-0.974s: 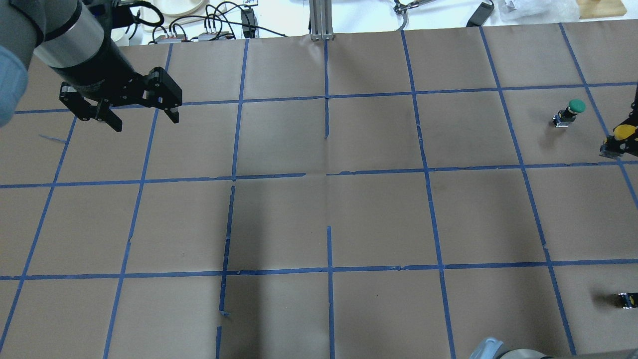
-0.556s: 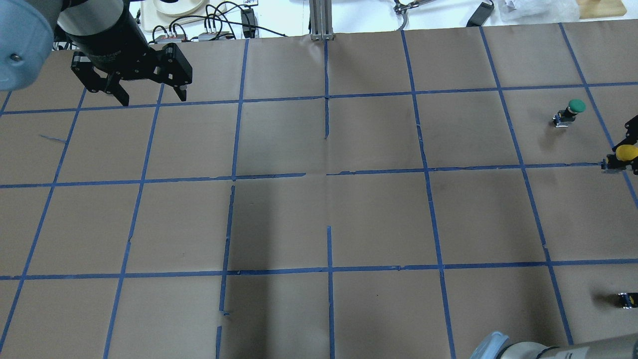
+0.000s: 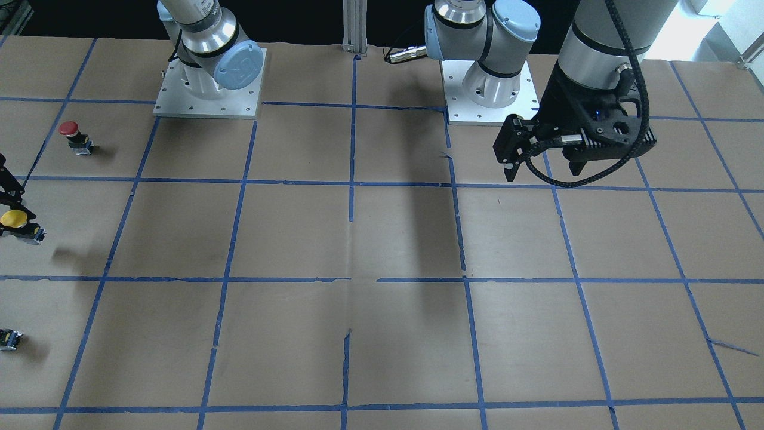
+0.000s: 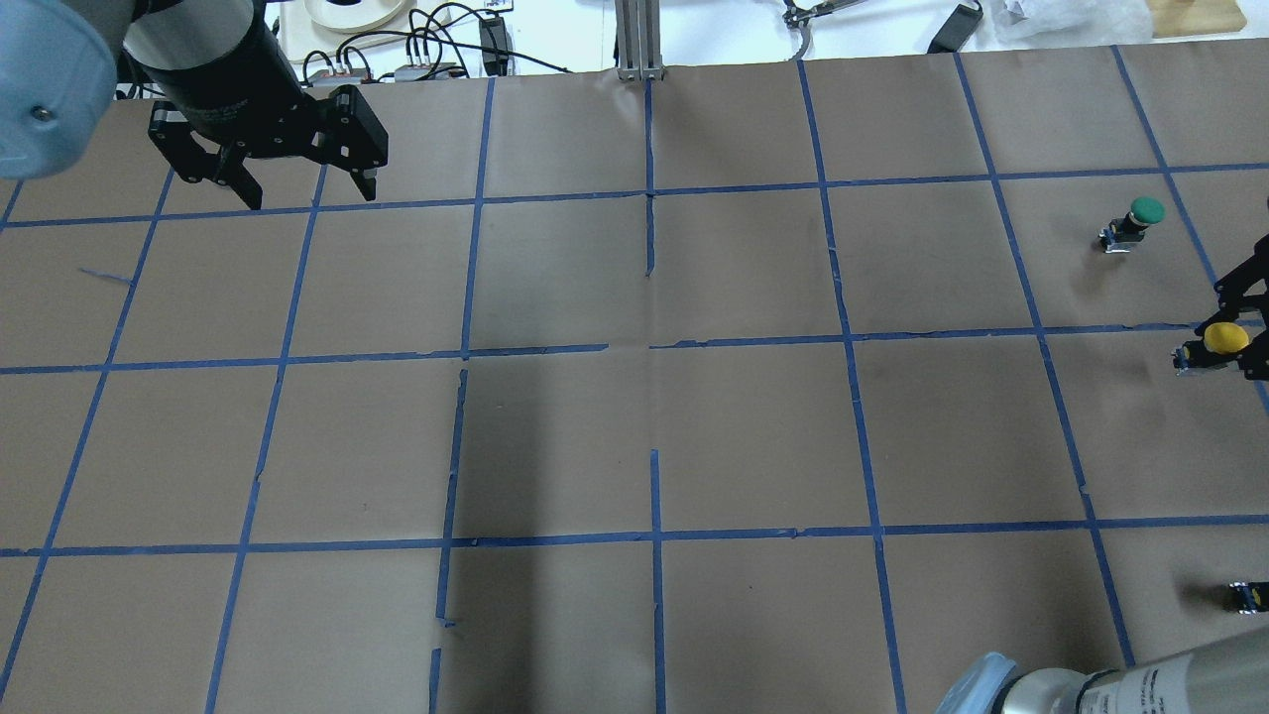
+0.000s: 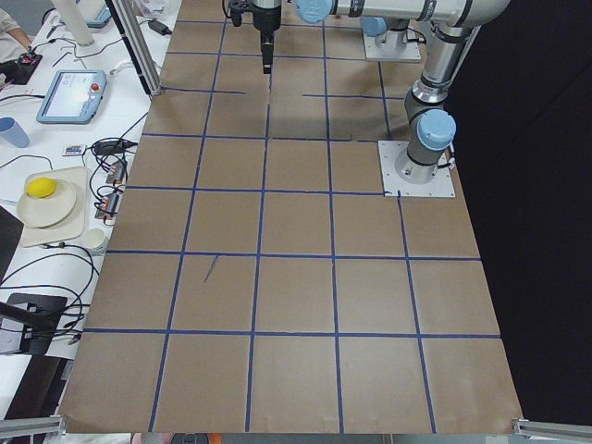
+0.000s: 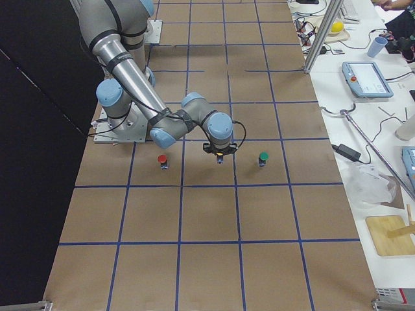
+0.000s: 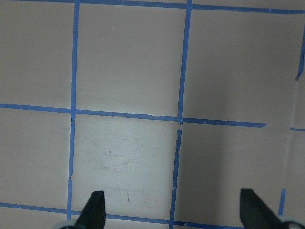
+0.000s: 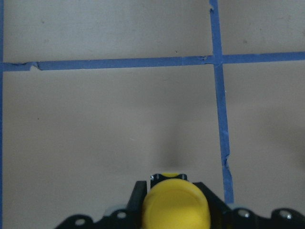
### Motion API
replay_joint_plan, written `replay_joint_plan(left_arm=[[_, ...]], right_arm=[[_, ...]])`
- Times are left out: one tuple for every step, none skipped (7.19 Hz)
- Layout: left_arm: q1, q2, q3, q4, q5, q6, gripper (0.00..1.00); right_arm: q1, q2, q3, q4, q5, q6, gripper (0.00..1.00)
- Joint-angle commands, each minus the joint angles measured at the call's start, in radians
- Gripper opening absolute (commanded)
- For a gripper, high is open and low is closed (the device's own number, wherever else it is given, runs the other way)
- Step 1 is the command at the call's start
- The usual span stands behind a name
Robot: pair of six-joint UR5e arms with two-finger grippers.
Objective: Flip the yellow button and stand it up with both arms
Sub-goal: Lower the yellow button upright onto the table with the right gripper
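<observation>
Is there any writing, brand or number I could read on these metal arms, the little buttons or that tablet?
Nothing reads clearly in any view.
light-blue joint cap: faint mark, too blurred to read.
silver arm tube: tiny dark print, too small to read.
grey tablet: screen too small to read.
yellow button: no lettering shows on its round cap.

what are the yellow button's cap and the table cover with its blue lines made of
On the yellow button, the cap looks like smooth moulded plastic: even colour and a soft sheen. The table cover is probably brown kraft paper: matt, with creases and small tears at the seams. The blue lines are likely painter's tape, with ragged, lifted ends in places.
</observation>
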Motion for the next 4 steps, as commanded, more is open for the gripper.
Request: replay_joint_plan(left_arm=[[0.001, 0.001, 0.001, 0.006, -0.007, 0.006, 1.00], [0.007, 0.002, -0.001, 0.006, -0.059, 0.009, 1.00], [0.009, 0.002, 0.002, 0.009, -0.055, 0.010, 1.00], [0.009, 0.009, -0.001, 0.007, -0.053, 0.010, 1.00]], right_arm=[[-0.001, 0.012, 0.002, 0.027, 0.009, -0.062, 0.07], [-0.007, 0.011, 0.000, 0.051, 0.006, -0.093, 0.07], [-0.016, 0.014, 0.000, 0.048, 0.003, -0.122, 0.08], [-0.016, 0.017, 0.000, 0.048, 0.000, -0.122, 0.08]])
